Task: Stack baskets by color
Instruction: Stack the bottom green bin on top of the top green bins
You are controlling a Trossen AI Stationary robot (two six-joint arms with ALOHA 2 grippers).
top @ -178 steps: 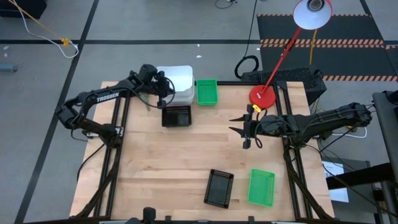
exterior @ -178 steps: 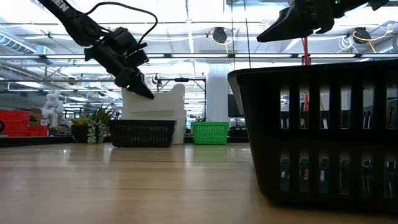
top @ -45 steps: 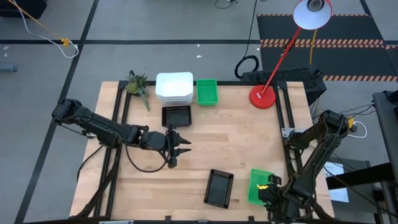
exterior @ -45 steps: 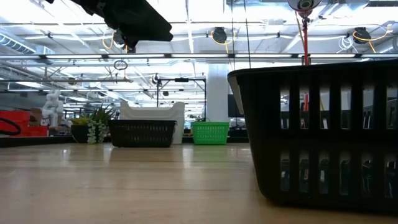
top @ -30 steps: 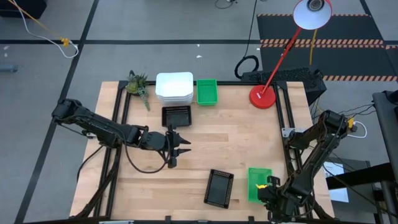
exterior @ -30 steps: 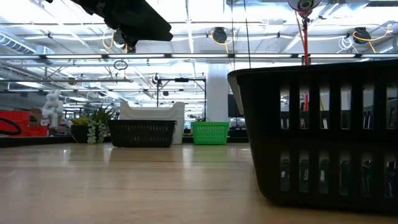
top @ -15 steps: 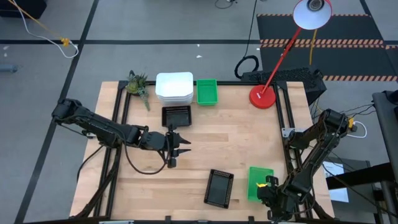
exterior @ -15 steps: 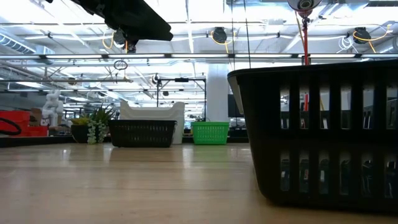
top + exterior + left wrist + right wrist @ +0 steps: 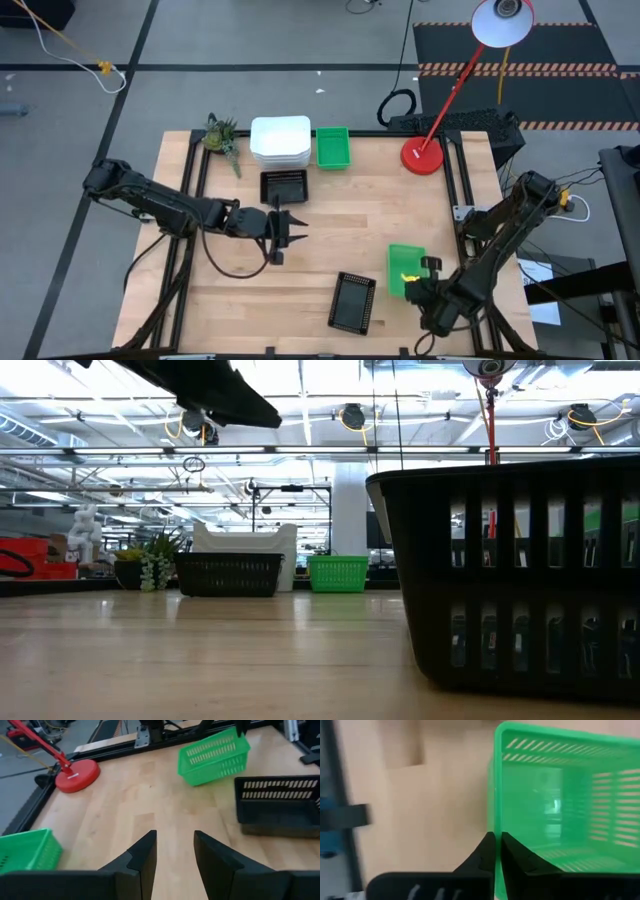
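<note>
Right wrist view: right gripper [image 9: 495, 851] pinches green basket [image 9: 560, 810] wall

Pinched the green mesh basket [image 9: 555, 805] by its near rim between the right gripper's [image 9: 495, 851] dark closed fingers; beside the basket, bare wooden table [image 9: 415, 805], possibly blurred by motion.

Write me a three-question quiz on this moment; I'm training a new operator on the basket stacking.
1. True or false: the right gripper is shut on the rim of a green basket.
2. Which colour basket sits directly in front of the white stack? A green, B black, C white.
3. Fill in: the left gripper is ____, holding nothing.

Key: 1 true; 2 B, the black basket; 3 open.
</note>
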